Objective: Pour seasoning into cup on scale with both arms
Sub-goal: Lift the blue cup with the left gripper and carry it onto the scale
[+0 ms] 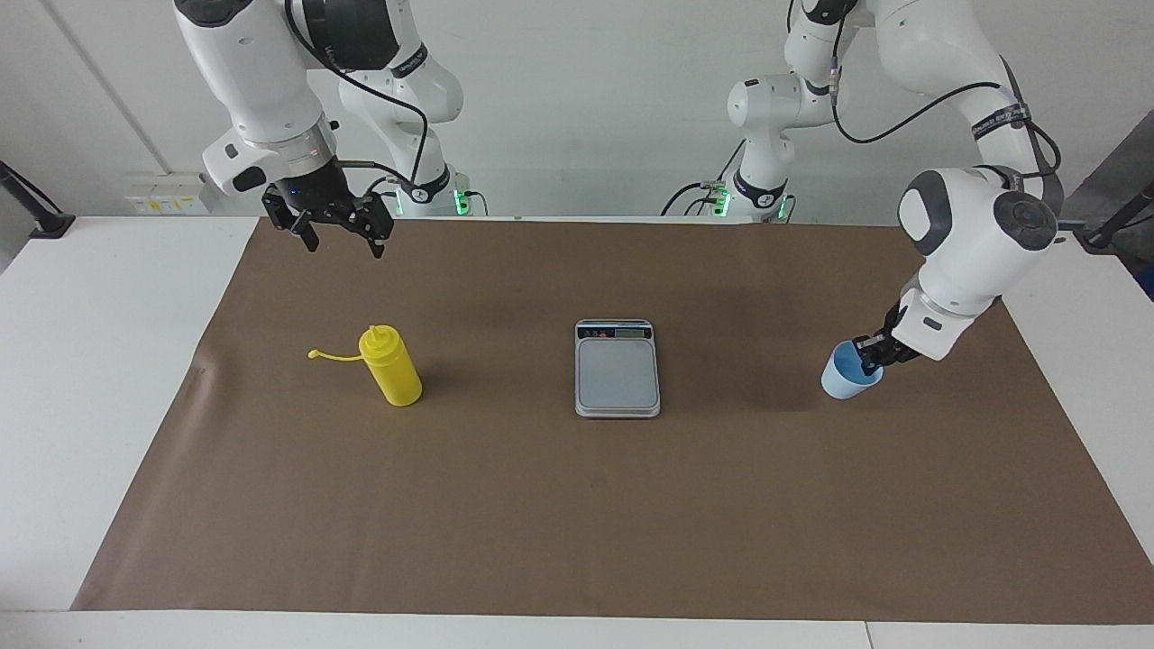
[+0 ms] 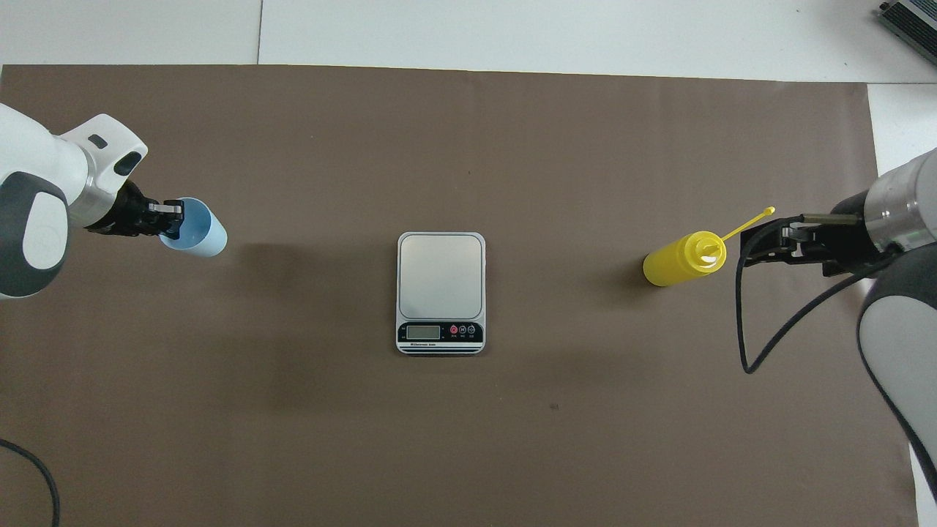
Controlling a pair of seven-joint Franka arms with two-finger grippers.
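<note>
Now left gripper (image 1: 871, 358) grips cup's (image 1: 846, 379) rim; right gripper (image 1: 343, 236) waits.

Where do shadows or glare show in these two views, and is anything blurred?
Facing view: soft shadows on the brown mat beside the yellow bottle and cup; no blur. Overhead view: the same faint shadows beside both; the scale plate shows an even sheen, no harsh glare, display readable as blank.
</note>
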